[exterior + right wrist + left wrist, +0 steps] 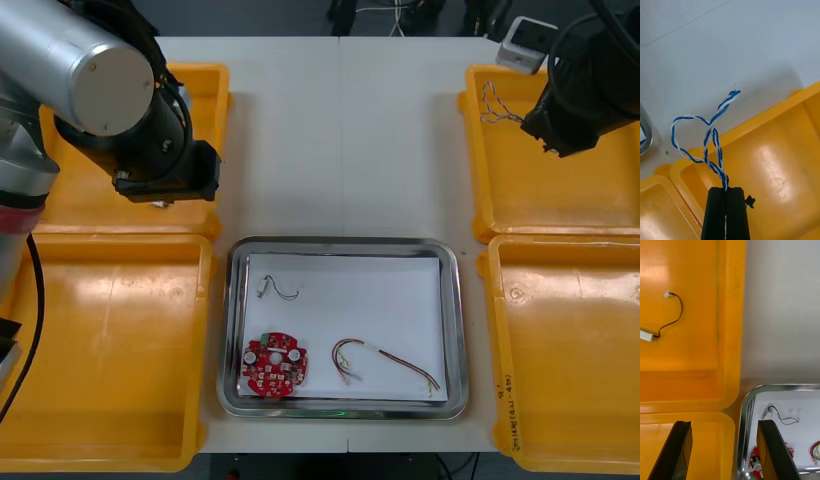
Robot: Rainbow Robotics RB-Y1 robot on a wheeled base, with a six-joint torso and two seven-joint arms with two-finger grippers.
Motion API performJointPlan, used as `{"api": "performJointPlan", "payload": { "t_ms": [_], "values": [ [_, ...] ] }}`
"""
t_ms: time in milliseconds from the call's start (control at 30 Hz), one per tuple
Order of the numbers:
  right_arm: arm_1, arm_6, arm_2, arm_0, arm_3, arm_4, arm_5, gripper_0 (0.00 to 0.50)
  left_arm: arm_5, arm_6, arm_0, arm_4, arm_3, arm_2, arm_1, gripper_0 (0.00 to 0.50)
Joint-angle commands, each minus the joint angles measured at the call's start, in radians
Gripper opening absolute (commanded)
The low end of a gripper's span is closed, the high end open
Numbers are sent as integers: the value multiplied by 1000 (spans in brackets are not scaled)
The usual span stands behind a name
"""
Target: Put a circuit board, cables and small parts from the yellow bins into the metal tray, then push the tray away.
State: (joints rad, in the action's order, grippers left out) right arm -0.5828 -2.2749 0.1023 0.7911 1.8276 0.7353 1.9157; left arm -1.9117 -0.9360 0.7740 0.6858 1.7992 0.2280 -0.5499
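Observation:
My right gripper is shut on a twisted blue and white cable, which loops out past the fingertips above the rim of the far right yellow bin. In the front view the same cable hangs beside the right gripper. The metal tray, white inside, holds a round red circuit board, a black cable and a red and yellow cable. My left gripper is open over the edge of the far left bin, where another black cable lies.
Two near yellow bins flank the tray. The tray's rim lies between the left fingers, beside the bin wall. A small white box is mounted on my right arm's wrist.

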Motion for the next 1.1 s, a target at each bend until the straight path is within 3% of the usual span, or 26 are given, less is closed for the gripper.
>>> {"api": "performJointPlan", "payload": {
  "t_ms": [33, 467, 867, 1100],
  "values": [
    [-9, 89, -84, -26, 110, 21, 4, 0, -8, -156, 74, 5, -61, -75, -35, 500],
    [-15, 428, -351, -55, 302, 53, 4, 0, 129, -310, 111, -86, -268, -145, -36, 500],
    [52, 612, -593, -53, 300, 24, 4, 0, 275, -359, 111, -114, -422, -145, -39, 500],
    [63, 647, -681, -59, 269, 3, 4, 0, 293, -391, 108, -107, -488, -144, -39, 500]
  ]
}}
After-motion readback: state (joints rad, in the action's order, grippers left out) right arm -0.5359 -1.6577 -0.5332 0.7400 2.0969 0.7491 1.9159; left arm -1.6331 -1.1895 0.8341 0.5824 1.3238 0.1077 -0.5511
